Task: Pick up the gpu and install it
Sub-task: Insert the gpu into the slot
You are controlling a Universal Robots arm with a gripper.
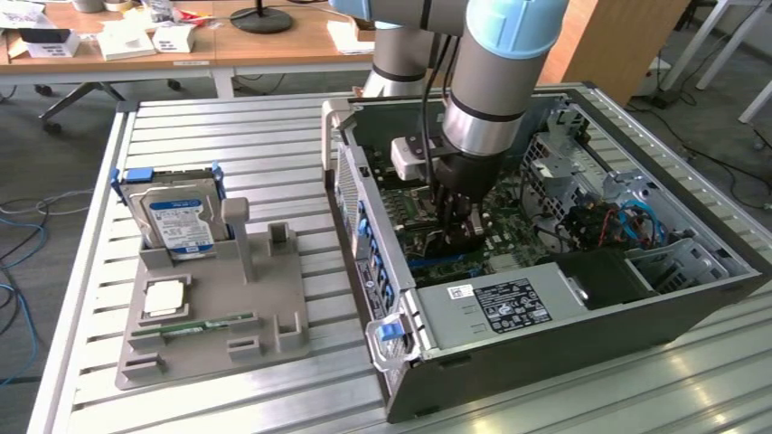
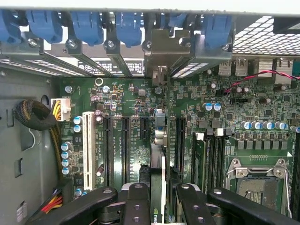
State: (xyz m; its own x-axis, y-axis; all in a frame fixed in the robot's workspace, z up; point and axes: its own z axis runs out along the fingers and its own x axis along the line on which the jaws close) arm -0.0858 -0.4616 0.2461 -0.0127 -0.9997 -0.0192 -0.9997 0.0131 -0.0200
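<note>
Inside the case (image 1: pixel 675 271), claw (image 2: pixel 158 197) vertical, seemingly gripping gpu (image 2: pixel 158 140)

PC case (image 1: pixel 675 298) lies open on the desk (image 1: pixel 241 127), on the exterior view's right. Fixture tray (image 1: pixel 205 334) sits beside it on the left, hard drive (image 1: pixel 179 221) upright at its far end, RAM stick (image 1: pixel 193 327) flat near the front. Arm reaches down into the case; tool (image 1: pixel 456 237) over the motherboard (image 2: pixel 136 101), gpu (image 2: pixel 159 145) edge-on between the fingers (image 2: pixel 136 201), standing among the expansion slots (image 2: pixel 125 145).
</note>
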